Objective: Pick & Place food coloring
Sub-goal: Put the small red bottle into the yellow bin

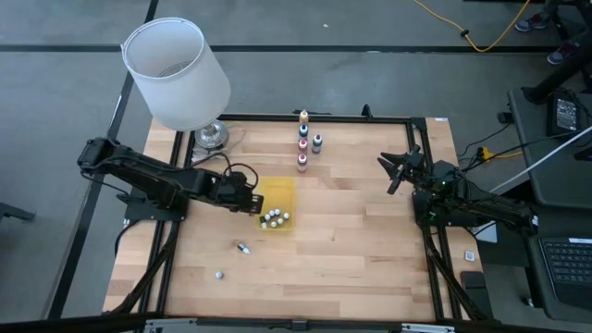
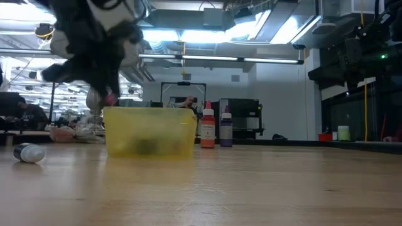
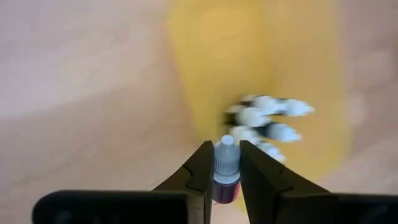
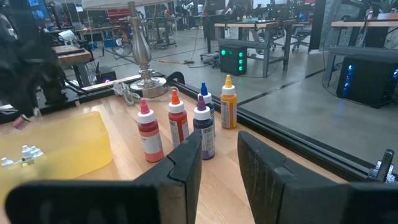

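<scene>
Left gripper point(image 3: 226, 167) clamped on a tiny pink dropper bottle point(image 3: 226, 174), hanging over the yellow tray's point(image 1: 280, 190) left edge. More bottles point(image 1: 275, 219) piled inside. Right gripper point(image 1: 400, 170) parked at the right side, fingers narrow, holding nothing.

One yellow tray point(image 1: 280, 190) sits on the desk point(image 1: 370, 250). A cluster of small dropper bottles point(image 1: 275, 219) lies in it, too bunched to count. Two more small bottles point(image 1: 242, 248) lie loose on the desk. Five taller bottles point(image 4: 177, 127) stand grouped. One lamp point(image 1: 178, 74).
</scene>
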